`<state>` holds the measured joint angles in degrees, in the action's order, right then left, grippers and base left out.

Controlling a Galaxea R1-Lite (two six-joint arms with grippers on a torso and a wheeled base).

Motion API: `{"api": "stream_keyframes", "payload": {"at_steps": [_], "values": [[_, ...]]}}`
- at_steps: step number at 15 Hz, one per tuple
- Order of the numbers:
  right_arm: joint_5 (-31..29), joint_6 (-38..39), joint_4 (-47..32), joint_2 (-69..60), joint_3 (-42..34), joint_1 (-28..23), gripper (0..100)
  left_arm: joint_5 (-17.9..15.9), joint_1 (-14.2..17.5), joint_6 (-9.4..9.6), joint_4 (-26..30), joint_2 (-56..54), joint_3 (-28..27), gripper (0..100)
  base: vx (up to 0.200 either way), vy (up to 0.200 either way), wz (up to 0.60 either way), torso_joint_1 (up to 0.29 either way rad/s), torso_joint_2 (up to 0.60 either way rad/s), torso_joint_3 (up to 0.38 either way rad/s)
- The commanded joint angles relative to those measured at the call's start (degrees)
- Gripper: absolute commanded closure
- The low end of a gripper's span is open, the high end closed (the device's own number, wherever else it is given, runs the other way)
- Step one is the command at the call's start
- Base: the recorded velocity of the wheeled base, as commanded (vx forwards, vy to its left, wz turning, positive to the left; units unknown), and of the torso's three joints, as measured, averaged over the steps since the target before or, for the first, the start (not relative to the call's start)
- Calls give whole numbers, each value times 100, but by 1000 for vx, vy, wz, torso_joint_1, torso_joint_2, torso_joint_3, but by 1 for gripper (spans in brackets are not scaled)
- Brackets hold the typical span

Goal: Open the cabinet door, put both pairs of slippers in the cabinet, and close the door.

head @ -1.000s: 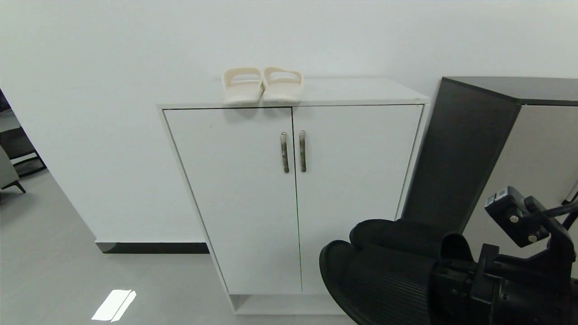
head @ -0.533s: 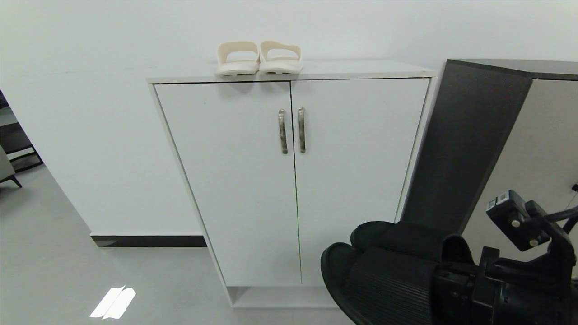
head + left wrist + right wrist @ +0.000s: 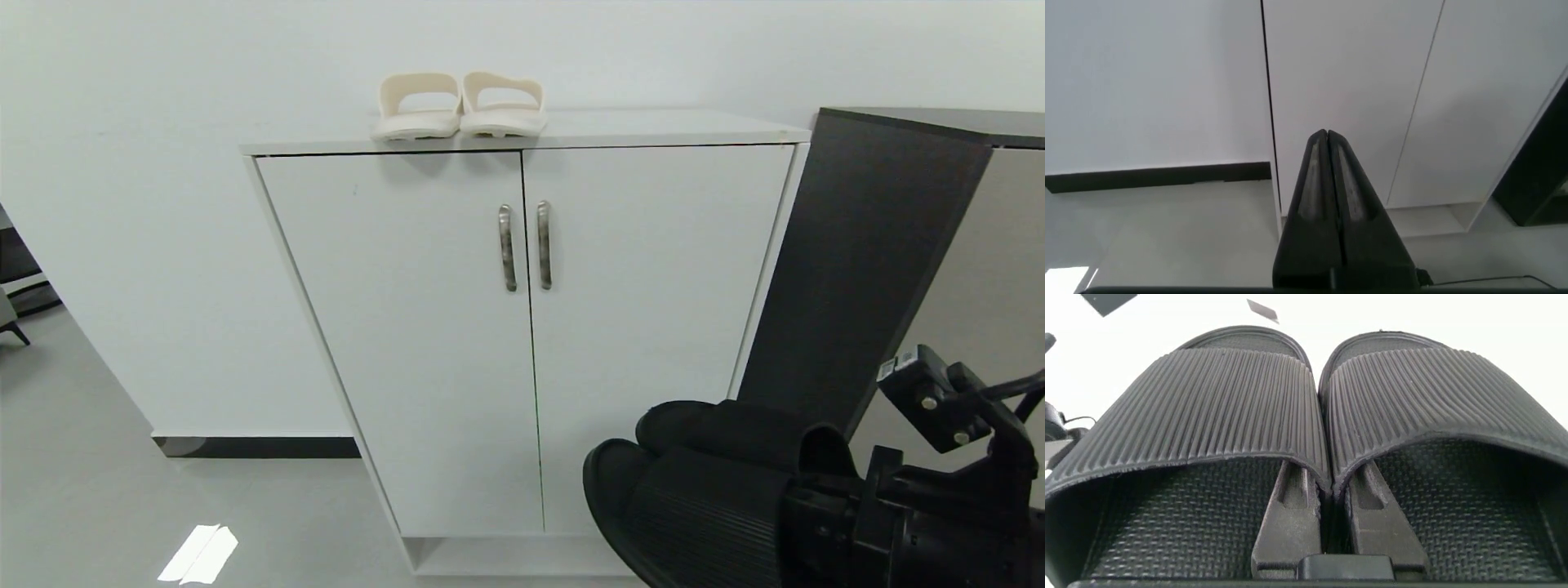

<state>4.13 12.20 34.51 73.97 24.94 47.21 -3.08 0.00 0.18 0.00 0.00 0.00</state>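
Observation:
A white two-door cabinet [image 3: 424,343] stands against the wall, both doors shut, with two metal handles [image 3: 507,247] side by side at the middle seam. On its top near the front edge lies a cream pair of slippers [image 3: 457,106]. A black ribbed pair of slippers [image 3: 694,482] hangs low in front of the right door, apart from it. My right gripper [image 3: 1327,482] is shut on the two adjoining inner walls of the black pair [image 3: 1315,416]. My left gripper [image 3: 1327,143] is shut on nothing, low before the cabinet's left edge [image 3: 1267,98].
A tall dark cabinet [image 3: 873,261] stands right beside the white one. Grey floor [image 3: 122,506] lies open to the left, with chair legs [image 3: 16,327] at the far left edge. An open plinth gap [image 3: 498,555] runs under the doors.
The whole head picture has shifted, so the camera moved; the cabinet now shows a little nearer and more frontal. The black slippers stay in the right gripper, in the same place.

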Motion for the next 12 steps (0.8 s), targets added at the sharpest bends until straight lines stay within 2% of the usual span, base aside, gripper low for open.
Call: {"api": "stream_keyframes", "payload": {"at_steps": [1, 4, 6, 7, 10, 11, 12], "values": [[9, 1, 3, 12, 2, -10, 100, 1, 0, -1, 0, 9, 0, 100, 200, 0, 0, 7, 7, 2], [9, 1, 3, 12, 2, -19, 100, 1, 0, -27, 0, 9, 0, 100, 0, 0, 0, 0, 0, 0], [9, 1, 3, 12, 2, -19, 100, -17, 0, 61, 0, 9, 0, 100, 0, 0, 0, 0, 0, 0], [9, 1, 3, 12, 2, -28, 100, -8, 0, 131, 9, 9, 0, 0, 0, 0, 0, 0, 0, 0], [9, -7, 3, 3, 11, -28, 100, -52, 0, 166, 9, 9, 0, 0, 0, 0, 0, 0, 0, 0], [9, -16, 3, -23, -7, -19, 100, -254, -18, 412, 9, 114, 0, 0, 0, 0, 0, 0, 0, 0], [9, -16, 3, -32, -7, -19, 100, -316, -79, 430, 9, 299, -18, 0, 0, 0, 0, 0, 0, 0]]}}
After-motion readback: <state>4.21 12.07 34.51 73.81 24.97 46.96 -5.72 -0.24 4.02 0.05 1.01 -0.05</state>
